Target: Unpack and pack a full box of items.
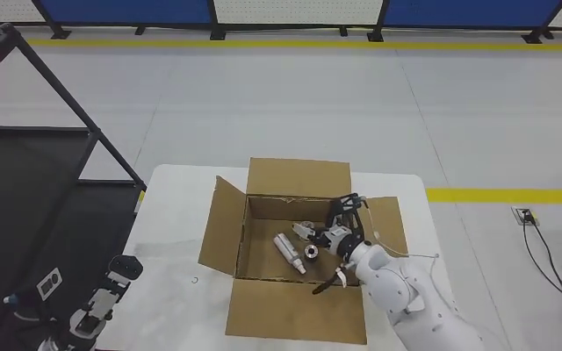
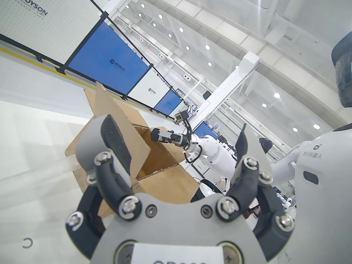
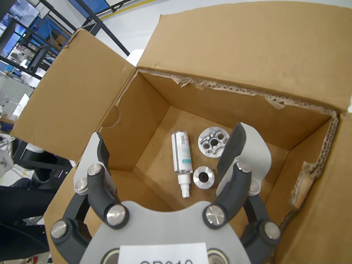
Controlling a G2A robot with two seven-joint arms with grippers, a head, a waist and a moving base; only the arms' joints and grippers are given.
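An open cardboard box [image 1: 297, 178] stands on the white table [image 1: 176, 263], all flaps folded out. On its floor lie a white spray bottle [image 3: 181, 152], a flat metal disc with holes [image 3: 213, 142] and a small metal ring [image 3: 203, 177]. From above I see the bottle [image 1: 288, 252] and ring [image 1: 311, 253] near the box's middle. My right gripper [image 3: 169, 133] hangs open above these parts, holding nothing; it sits over the box's right half [image 1: 323, 237]. My left gripper [image 2: 176, 126] is open and empty, tilted upward at the table's front left corner [image 1: 126, 264].
A small C-shaped clip [image 1: 194, 281] lies on the table left of the box. A black metal rack [image 1: 53, 175] stands beside the table's left edge. Bare table surface lies left of and in front of the box.
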